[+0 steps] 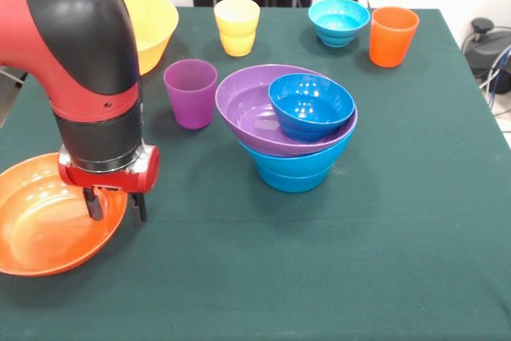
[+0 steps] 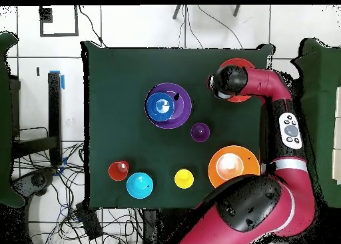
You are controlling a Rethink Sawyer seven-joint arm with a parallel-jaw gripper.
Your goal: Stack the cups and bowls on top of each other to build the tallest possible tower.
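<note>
Gripper [image 1: 116, 204] hung over the wide orange bowl's [image 1: 36, 233] right rim at the desk's [image 1: 383, 237] near left, fingers fully open, holding nothing that I could see. Mid-desk stood the tower [image 1: 297, 129]: blue bowl, purple bowl tilted on it, dark blue bowl inside. Cups stood apart behind it.

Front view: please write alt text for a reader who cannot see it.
A red and black robot arm holds its pincer over the rim of a wide orange bowl at a green table's edge. Mid-table, a blue bowl carries a tilted purple bowl with a small dark blue bowl inside; cups and other bowls stand behind.
</note>
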